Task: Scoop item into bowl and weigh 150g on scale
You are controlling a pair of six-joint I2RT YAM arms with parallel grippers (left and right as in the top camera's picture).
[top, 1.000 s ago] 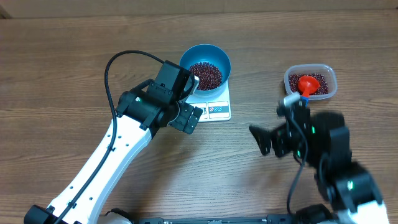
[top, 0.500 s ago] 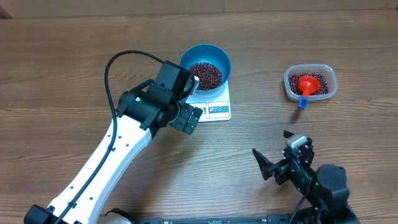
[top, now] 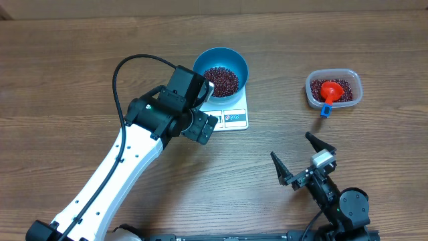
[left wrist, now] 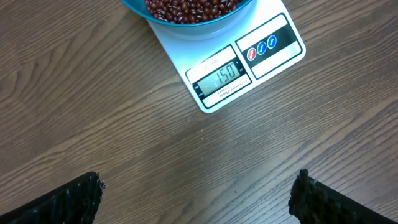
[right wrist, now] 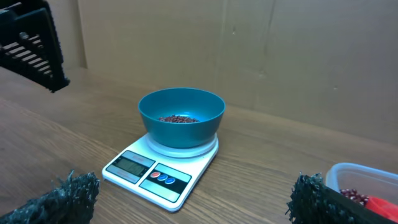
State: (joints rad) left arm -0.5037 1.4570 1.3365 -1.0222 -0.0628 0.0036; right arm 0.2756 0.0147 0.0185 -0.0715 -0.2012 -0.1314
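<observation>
On the bench's far side, the blue bowl of beans sits on the scale, display reading 150. Your left claw and right claw hang spread and empty; swing the left claw carelessly, so near the scale, and you could jolt that reading.

Left pincer and right pincer both gape wide.
</observation>
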